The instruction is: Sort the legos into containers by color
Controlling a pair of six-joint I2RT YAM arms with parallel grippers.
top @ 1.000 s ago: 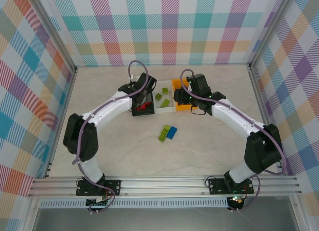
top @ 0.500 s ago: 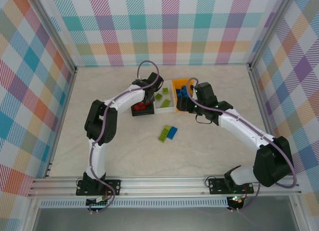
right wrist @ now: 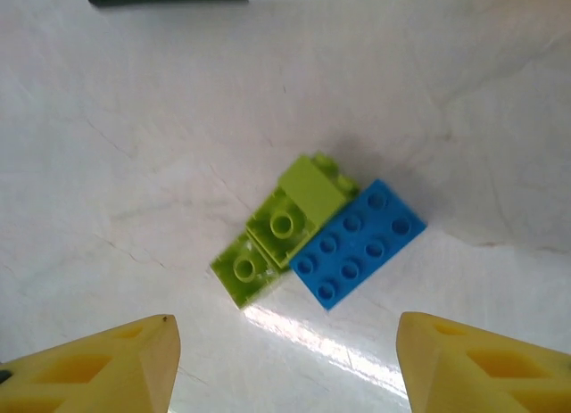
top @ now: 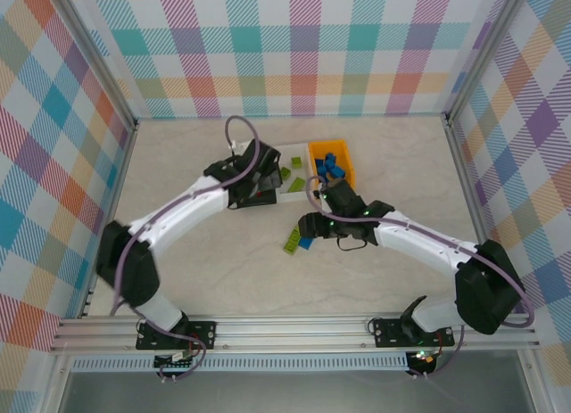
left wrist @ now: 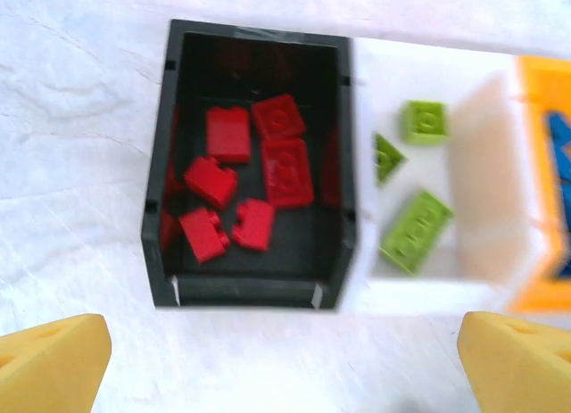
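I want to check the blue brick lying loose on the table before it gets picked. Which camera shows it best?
The right wrist view: the blue brick sits large and sharp, studs up, touching a green brick. The top external view shows it as a small patch by the right arm.

robot lab cell: aluminium frame [top: 294, 328], plaid walls [top: 303, 47]
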